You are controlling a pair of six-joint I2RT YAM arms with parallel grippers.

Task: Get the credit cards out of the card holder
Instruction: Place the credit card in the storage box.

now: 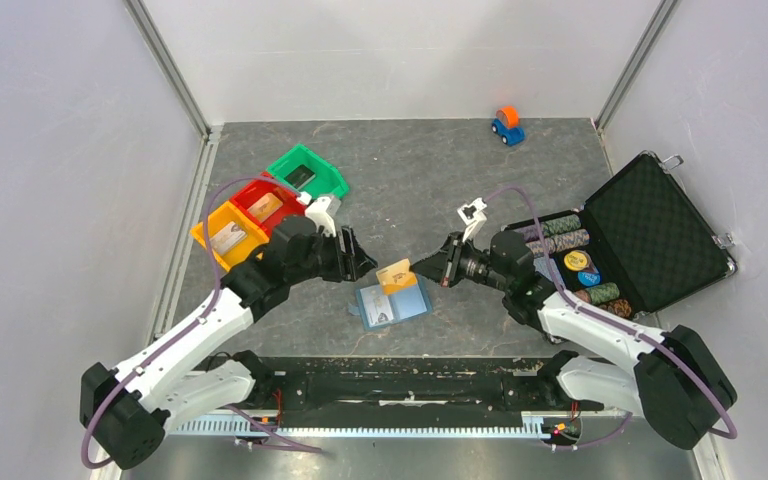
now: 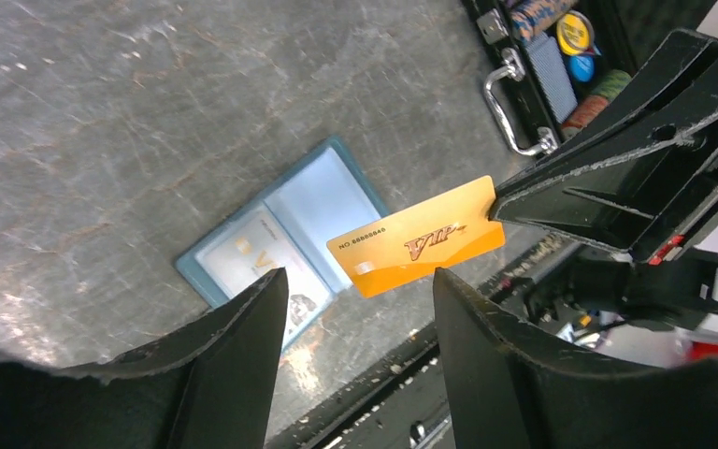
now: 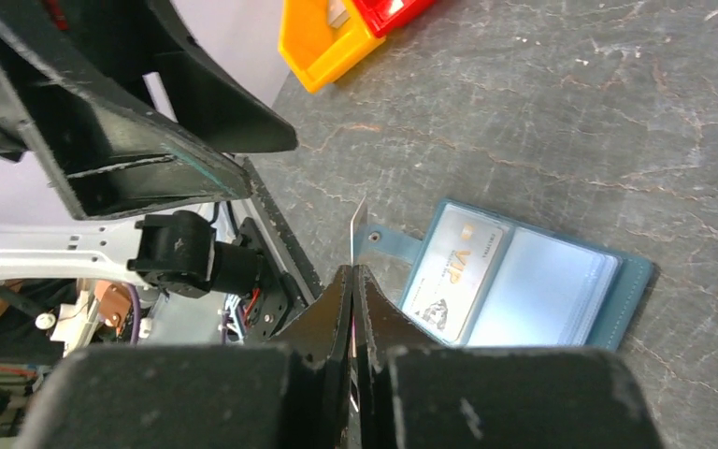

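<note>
The blue card holder [image 1: 393, 304] lies open on the table between the arms; it also shows in the left wrist view [image 2: 285, 238] and the right wrist view [image 3: 524, 285]. A whitish card [image 3: 456, 271] sits in its left pocket. My right gripper [image 1: 428, 267] is shut on a gold card [image 1: 395, 273] and holds it in the air above the holder; the card shows orange-gold with "VIP" [image 2: 418, 236] and edge-on [image 3: 358, 224]. My left gripper [image 1: 362, 263] is open and empty, its fingertips [image 2: 271, 285] just left of the gold card, not touching it.
Yellow [image 1: 226, 234], red [image 1: 267, 204] and green [image 1: 306, 172] bins stand at the back left, each with a card inside. An open black case [image 1: 628, 235] with poker chips lies on the right. A small toy car [image 1: 506, 125] sits at the back.
</note>
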